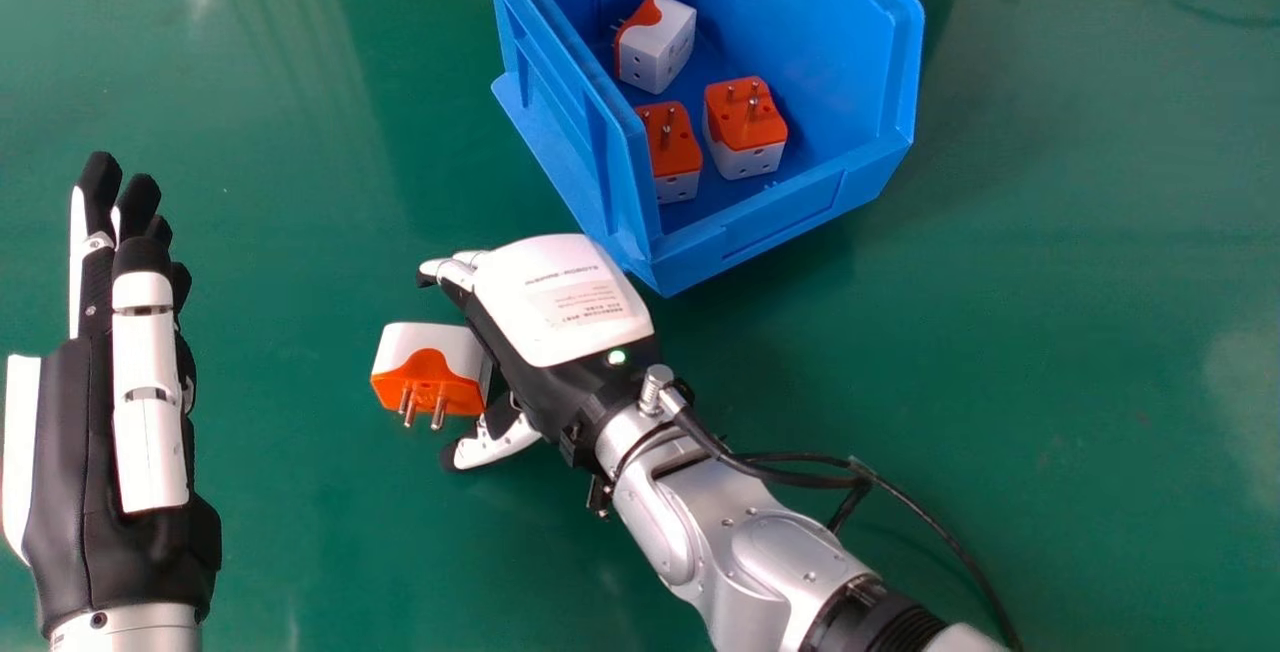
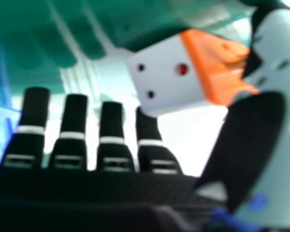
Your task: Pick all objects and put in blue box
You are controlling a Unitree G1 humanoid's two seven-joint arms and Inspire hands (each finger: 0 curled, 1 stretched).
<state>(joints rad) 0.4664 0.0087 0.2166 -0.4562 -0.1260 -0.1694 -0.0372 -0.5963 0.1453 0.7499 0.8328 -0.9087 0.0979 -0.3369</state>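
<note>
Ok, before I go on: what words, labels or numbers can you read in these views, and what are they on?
Nothing I can quote.
Right hand, white back cover: a line of print and smaller lines below, all too small to read.
Blue mark near its thumb: can't tell if it's lettering.
Blue box and plug adapter on the table: no text I can make out.

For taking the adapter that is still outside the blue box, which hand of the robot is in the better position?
The right hand, I judge: it is already beside the adapter and lies nearer the box. The left hand is farther from both.
</note>
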